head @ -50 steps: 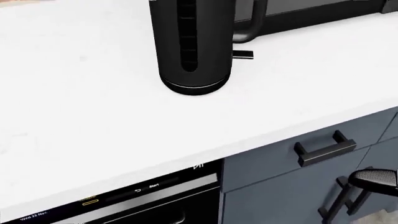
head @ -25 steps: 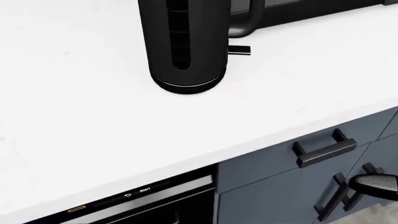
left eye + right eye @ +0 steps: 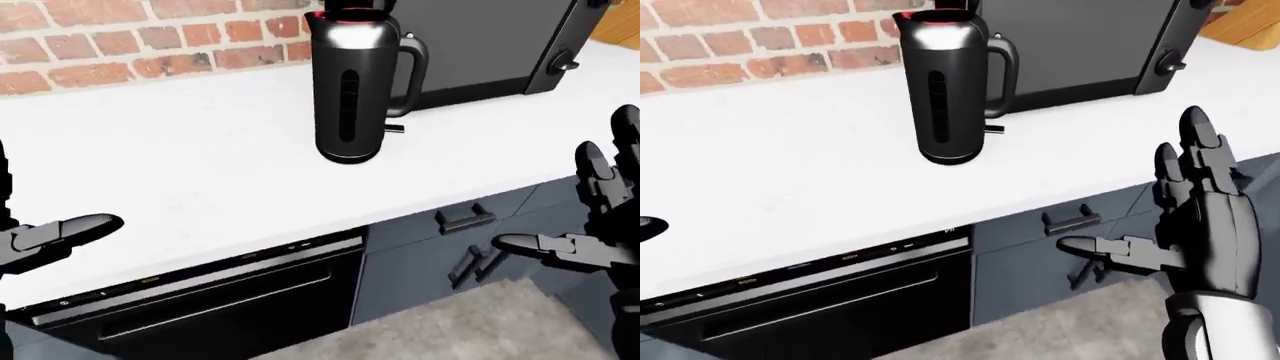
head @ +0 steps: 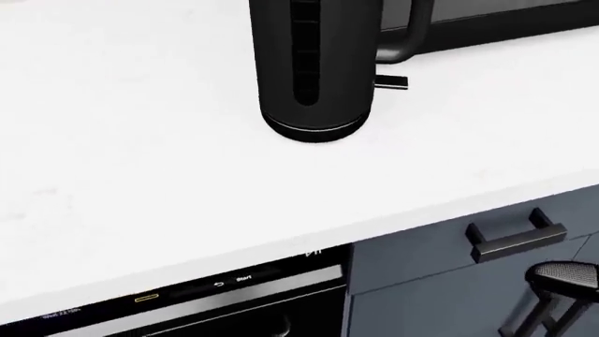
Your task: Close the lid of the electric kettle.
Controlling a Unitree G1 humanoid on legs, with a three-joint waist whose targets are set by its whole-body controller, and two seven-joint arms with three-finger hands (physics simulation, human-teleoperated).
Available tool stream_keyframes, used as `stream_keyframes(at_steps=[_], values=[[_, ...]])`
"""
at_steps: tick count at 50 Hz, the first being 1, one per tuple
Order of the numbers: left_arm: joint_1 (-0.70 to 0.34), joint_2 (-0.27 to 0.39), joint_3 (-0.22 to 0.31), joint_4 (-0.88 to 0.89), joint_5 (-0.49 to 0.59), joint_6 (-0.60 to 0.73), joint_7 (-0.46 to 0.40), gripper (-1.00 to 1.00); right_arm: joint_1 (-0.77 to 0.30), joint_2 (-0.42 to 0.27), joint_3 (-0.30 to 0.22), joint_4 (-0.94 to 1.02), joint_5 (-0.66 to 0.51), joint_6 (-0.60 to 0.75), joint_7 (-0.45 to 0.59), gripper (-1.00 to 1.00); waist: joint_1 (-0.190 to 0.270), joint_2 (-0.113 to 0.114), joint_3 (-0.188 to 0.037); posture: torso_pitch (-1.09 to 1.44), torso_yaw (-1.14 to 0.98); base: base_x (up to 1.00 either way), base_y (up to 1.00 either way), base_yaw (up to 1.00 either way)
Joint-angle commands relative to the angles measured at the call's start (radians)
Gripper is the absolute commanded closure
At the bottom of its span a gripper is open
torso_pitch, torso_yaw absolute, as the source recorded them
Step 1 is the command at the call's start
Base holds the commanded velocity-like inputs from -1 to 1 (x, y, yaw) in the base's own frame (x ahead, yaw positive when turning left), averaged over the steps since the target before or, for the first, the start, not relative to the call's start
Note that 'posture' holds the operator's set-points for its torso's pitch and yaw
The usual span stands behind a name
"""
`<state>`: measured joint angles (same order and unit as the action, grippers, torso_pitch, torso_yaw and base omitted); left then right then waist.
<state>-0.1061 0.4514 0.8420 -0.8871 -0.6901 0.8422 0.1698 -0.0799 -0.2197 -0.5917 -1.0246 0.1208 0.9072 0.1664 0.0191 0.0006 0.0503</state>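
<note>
The electric kettle (image 3: 948, 86) stands upper center on the counter (image 3: 790, 172), its lid apparently unclosed, while the left hand (image 3: 50, 238) and right hand (image 3: 1200, 225) hover low, fingers spread, both empty.

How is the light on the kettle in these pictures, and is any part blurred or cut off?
Left-eye view: the electric kettle shows soft grey highlights along its body and a red glow at its rim, all sharp. Head view: the kettle is flat black, cut off at the top edge. Right-eye view: the right hand is sharp, with open fingers; the white counter carries almost no shadow.
</note>
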Motion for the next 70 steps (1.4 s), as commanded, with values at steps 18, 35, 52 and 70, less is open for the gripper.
stream_keyframes(at_steps=[18,35,52,70], values=[[-0.012,0.014,0.009,-0.011,0.017,-0.033,-0.003,-1.0,-0.027,-0.006,0.002,-0.004,-0.018,-0.024,0.002,-0.96,-0.005,0.022,0.008,0.0,0.0,0.0,0.0,0.6],[-0.013,0.011,0.013,-0.013,0.02,-0.033,-0.009,-1.0,-0.034,-0.011,0.005,-0.007,-0.003,-0.002,-0.002,-0.95,-0.015,0.015,-0.017,0.0,0.0,0.0,0.0,0.0],[-0.015,0.01,0.013,-0.018,0.018,-0.025,-0.006,-1.0,-0.031,-0.01,0.013,0.002,0.004,-0.003,-0.004,-0.96,-0.02,0.009,-0.021,0.0,0.0,0.0,0.0,0.0],[-0.013,0.014,0.016,-0.014,0.015,-0.028,-0.007,-1.0,-0.04,-0.015,0.004,-0.009,0.02,0.02,-0.007,-0.95,-0.02,0.01,-0.018,0.0,0.0,0.0,0.0,0.0]])
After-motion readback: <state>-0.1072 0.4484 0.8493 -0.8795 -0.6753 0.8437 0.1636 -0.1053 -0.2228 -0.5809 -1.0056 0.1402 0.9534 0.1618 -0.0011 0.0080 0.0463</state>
